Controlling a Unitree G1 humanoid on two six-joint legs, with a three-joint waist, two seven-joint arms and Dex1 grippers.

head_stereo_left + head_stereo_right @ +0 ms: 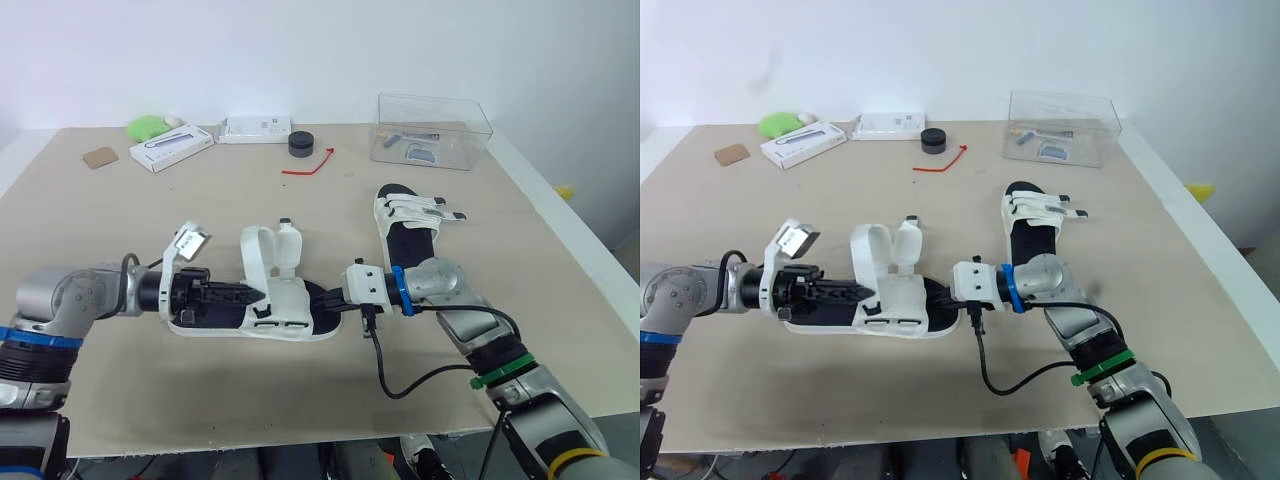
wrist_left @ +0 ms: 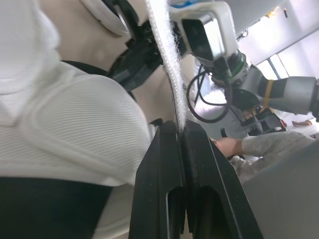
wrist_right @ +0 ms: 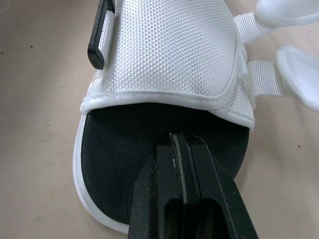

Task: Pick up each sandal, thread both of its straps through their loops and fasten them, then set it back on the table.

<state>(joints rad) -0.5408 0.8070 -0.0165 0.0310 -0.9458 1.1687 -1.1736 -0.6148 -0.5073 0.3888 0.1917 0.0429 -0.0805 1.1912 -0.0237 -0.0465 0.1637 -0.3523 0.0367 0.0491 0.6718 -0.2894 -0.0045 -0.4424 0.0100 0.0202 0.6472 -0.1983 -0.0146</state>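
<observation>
Well, the near sandal (image 1: 270, 310) lies flat on the table (image 1: 150, 215) between the two arms, its white straps (image 1: 272, 250) standing up loose. It looks light, firm in the sole but floppy in the webbing, so a strap's free end seems the place to pinch. The left gripper (image 2: 178, 130) is clamped on one strap (image 2: 167, 59), and the right gripper (image 3: 179, 138) has its fingers pressed together, holding nothing, with its tips at the black footbed (image 3: 114, 144).

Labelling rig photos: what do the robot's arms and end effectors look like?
Silver-grey arms with blue bands. Left end effector and right end effector each have two black fingers and a white wrist camera block. Right arm: green, yellow bands, looping black cable.
</observation>
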